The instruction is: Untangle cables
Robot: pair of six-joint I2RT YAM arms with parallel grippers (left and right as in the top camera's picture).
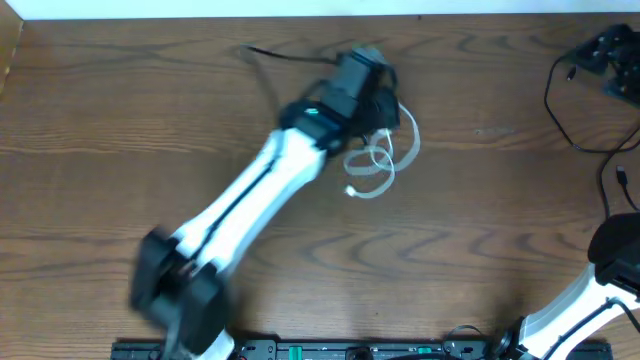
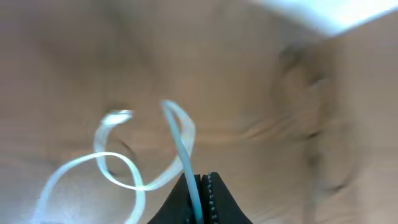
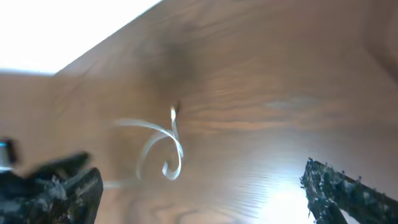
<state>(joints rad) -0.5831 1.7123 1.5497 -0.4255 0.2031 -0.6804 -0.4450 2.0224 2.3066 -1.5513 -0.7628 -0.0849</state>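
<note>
The white cable [image 1: 378, 166] hangs in loose loops above the wooden table just right of centre. My left gripper [image 1: 388, 112] is at the loops' upper end. In the left wrist view this gripper [image 2: 199, 190] is shut on a strand of the white cable [image 2: 117, 169], whose coils trail off to the left. A thin black wire, the left arm's own, loops out by the left gripper. My right gripper [image 3: 199, 199] stands wide open with nothing between its fingers, and the white cable [image 3: 163, 146] hangs ahead of it.
Thicker black wires [image 1: 565, 105] and my right gripper are at the far right corner. The right arm [image 1: 600, 285] is at the near right edge. A black rail [image 1: 350, 350] runs along the table's front.
</note>
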